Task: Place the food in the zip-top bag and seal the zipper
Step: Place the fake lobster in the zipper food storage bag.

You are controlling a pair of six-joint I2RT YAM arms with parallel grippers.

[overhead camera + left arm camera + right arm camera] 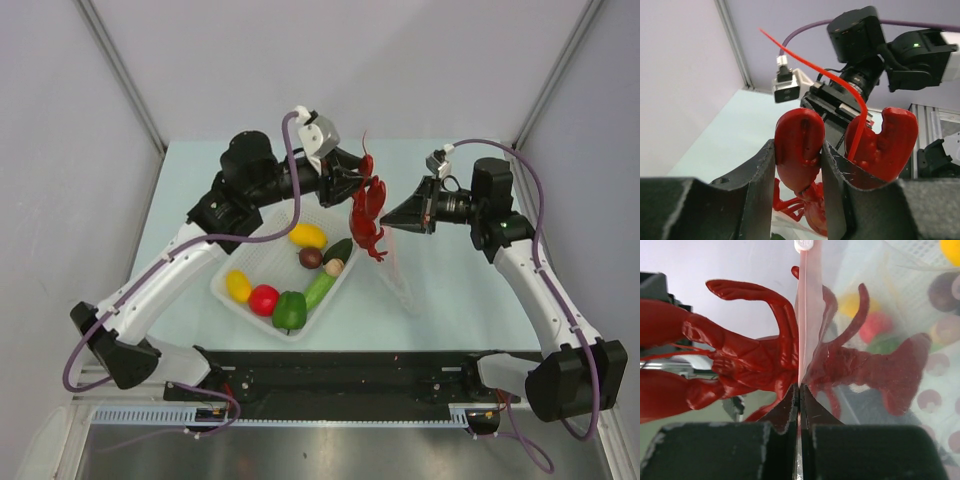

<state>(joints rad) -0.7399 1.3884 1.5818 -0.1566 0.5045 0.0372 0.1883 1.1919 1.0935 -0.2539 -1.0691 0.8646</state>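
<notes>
One item is in transit: the left gripper (799,161) clamps the red plastic toy lobster (368,215) at the clear crinkly zip-top bag (402,278), the right gripper (799,390) pinches its pink zipper strip (808,315) (unsealed), and the other toy foods (290,310) lie in the white mesh basket (224,294).

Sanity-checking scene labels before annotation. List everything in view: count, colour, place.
lobster: 1, red, held in the air between the two grippers
bag: 1, clear, right of the basket, top edge lifted
pink strip: 1, pale pink, along the bag's top edge
basket: 1, white mesh, mid-table
yellow pieces: 2, yellow, in basket
tomato: 1, red, in basket
pepper: 1, green, in basket
cucumber: 1, green, in basket
plum: 1, dark, in basket
mushroom: 1, beige, in basket
table: 1, pale blue-green
left gripper: shut on a lobster claw
right gripper: shut on the bag's strip
</notes>
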